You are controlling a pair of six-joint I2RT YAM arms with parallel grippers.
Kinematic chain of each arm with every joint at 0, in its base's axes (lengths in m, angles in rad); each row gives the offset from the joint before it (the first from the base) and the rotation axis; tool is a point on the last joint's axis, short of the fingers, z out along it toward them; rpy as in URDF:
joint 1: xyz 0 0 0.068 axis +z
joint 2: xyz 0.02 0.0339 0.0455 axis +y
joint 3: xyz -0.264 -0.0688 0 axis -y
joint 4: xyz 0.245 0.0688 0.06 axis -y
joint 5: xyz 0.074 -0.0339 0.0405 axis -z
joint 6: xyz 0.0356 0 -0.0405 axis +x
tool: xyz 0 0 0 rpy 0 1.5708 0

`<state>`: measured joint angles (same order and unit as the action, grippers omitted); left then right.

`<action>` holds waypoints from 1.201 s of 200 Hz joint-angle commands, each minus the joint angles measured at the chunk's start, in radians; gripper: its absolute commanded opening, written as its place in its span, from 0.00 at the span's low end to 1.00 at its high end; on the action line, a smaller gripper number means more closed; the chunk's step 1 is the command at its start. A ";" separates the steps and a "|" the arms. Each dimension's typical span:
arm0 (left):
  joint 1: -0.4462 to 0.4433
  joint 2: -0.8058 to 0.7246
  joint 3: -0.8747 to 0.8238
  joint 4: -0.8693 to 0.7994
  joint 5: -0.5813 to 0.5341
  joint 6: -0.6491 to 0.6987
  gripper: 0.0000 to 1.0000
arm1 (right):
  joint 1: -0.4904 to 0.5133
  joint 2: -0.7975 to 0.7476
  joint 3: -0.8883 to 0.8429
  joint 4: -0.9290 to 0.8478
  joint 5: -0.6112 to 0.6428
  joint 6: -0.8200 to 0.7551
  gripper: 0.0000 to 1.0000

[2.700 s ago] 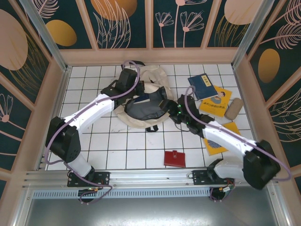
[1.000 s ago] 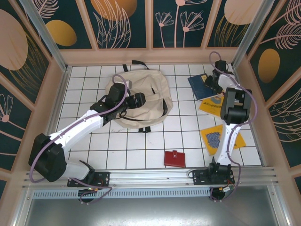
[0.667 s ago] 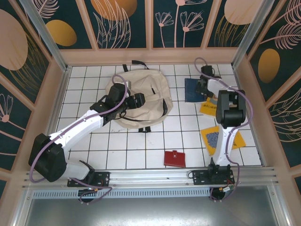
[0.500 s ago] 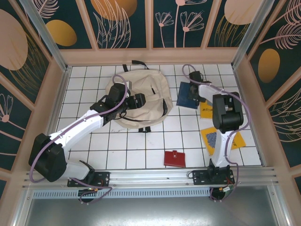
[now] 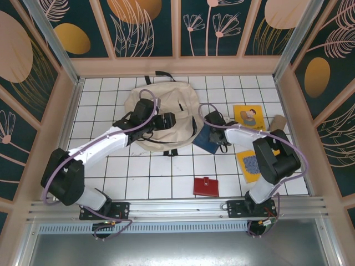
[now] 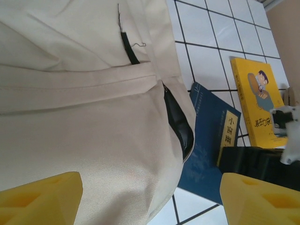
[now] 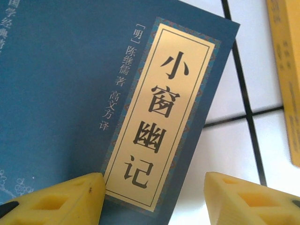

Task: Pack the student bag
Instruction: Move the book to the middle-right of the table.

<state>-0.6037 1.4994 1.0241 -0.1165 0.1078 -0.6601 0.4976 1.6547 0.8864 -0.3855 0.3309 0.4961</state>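
- student bag (image 5: 166, 97): on the surface (image 5: 138, 177), at 11 o'clock from its middle
- titled book (image 5: 204, 139): flat on the surface, against the bag's edge at the bag's 4 o'clock
- picture book (image 5: 248, 116): 2 o'clock of the titled book, apart from it
- pouch (image 5: 275, 122): just beside the picture book, at its 3 o'clock
- third book (image 5: 248, 166): 4 o'clock of the titled book
- wallet (image 5: 206, 186): 6 o'clock of the titled book
- left gripper (image 6: 150, 197): over the bag
- right gripper (image 7: 152, 192): over the titled book

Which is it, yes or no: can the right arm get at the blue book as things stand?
Very likely yes. The right pincer hangs open right over the blue book, with nothing between them. The student bag lies close beside the book but not over its cover.
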 commanded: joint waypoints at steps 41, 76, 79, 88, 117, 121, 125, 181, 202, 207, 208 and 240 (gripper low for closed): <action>-0.022 0.049 0.054 0.029 -0.029 -0.047 0.78 | 0.013 -0.084 0.038 0.000 -0.334 0.058 0.29; -0.023 0.033 0.030 0.023 -0.041 -0.052 0.78 | 0.030 -0.052 0.002 0.083 -0.403 0.120 0.18; -0.022 0.035 0.030 0.023 -0.039 -0.052 0.78 | 0.030 -0.046 0.000 0.093 -0.419 0.121 0.18; -0.022 0.041 0.031 0.023 -0.033 -0.053 0.78 | 0.035 -0.029 -0.009 0.116 -0.462 0.120 0.19; -0.024 0.053 0.038 0.024 -0.014 -0.057 0.78 | 0.064 0.008 -0.024 0.114 -0.463 0.129 0.19; -0.024 0.056 0.039 0.024 -0.012 -0.055 0.78 | 0.065 0.005 -0.032 0.113 -0.460 0.130 0.19; -0.025 0.055 0.040 0.024 -0.010 -0.055 0.78 | 0.065 0.002 -0.041 0.109 -0.453 0.135 0.19; -0.032 0.093 0.053 0.045 0.028 -0.050 0.78 | 0.070 -0.185 -0.221 -0.017 -0.358 0.146 0.25; -0.054 0.126 0.072 0.072 0.056 -0.066 0.78 | 0.056 -0.266 -0.185 -0.027 -0.320 0.114 0.40; -0.062 0.136 0.079 0.078 0.063 -0.073 0.78 | 0.055 -0.278 -0.173 -0.029 -0.302 0.110 0.45; -0.063 0.138 0.081 0.079 0.064 -0.074 0.78 | 0.055 -0.280 -0.171 -0.030 -0.301 0.110 0.46; -0.125 0.208 0.146 0.083 0.093 -0.110 0.76 | -0.073 -0.338 -0.154 -0.053 -0.251 0.130 0.60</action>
<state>-0.6834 1.6672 1.1076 -0.0765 0.1558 -0.7334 0.5022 1.3659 0.7094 -0.3759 0.0029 0.6182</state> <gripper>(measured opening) 0.770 0.583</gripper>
